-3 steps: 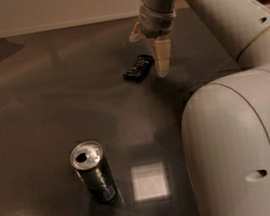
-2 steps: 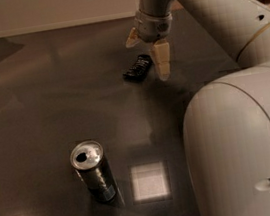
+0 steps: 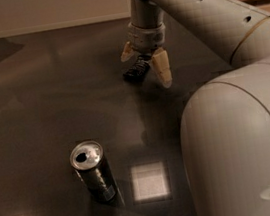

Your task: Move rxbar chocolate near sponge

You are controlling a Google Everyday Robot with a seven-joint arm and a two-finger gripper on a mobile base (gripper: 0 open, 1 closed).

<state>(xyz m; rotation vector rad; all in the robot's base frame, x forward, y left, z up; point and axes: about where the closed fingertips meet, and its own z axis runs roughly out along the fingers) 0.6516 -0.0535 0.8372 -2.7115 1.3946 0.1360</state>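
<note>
The rxbar chocolate (image 3: 137,70) is a small flat black glossy bar lying on the dark table at the upper middle. My gripper (image 3: 146,67) hangs from the arm right over it, open, with one pale finger (image 3: 127,52) on the bar's far left side and the other finger (image 3: 162,67) on its right. The bar lies between the two fingers and part of it is hidden by the wrist. The sponge is out of view.
A dark can with a silver opened top (image 3: 92,171) stands upright at the lower left. The dark glossy table (image 3: 37,94) shows a square light reflection (image 3: 149,181). My arm's large pale body (image 3: 241,144) fills the lower right.
The gripper has shifted left and come down around the bar, so the bar now sits between the fingers instead of to their left. The can has not moved.
</note>
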